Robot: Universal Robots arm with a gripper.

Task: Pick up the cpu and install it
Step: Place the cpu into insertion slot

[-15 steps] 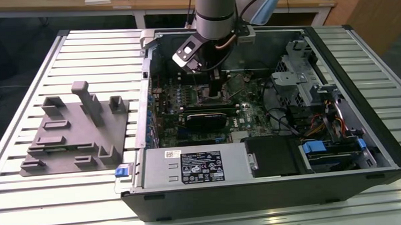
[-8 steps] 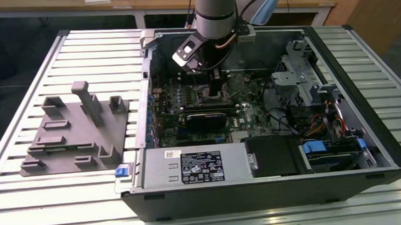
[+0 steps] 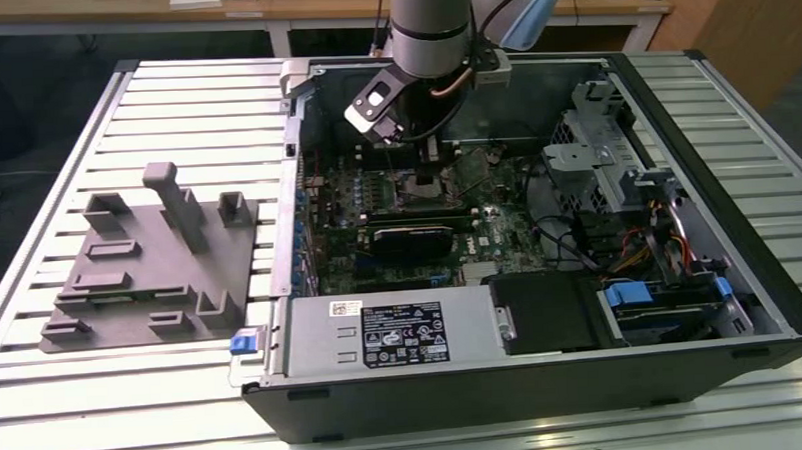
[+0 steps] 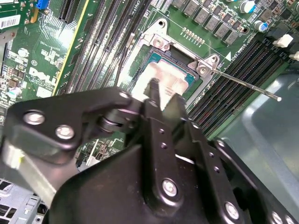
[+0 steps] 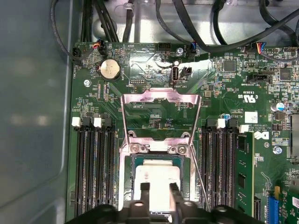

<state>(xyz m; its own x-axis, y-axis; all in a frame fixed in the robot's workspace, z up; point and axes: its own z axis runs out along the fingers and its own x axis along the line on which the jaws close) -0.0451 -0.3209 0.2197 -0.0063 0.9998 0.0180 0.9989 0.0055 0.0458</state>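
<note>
— Grey tray (image 3: 136, 284) on the table (image 3: 170, 103) at the exterior view's left, with the open computer case (image 3: 514, 391) just beside it.
— The arm's down inside the case, claw (image 3: 430, 176) low over the board!
— In both wrist views the cpu (image 5: 161, 170) lies in its socket (image 5: 123, 182), the metal flap (image 5: 161, 99) raised.
— Is the claw gripping it?
— Right over it, but I cannot tell.

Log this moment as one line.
gripper: directly over cpu, contact unclear | cpu: within socket frame, seating unclear | load plate: raised open
</note>
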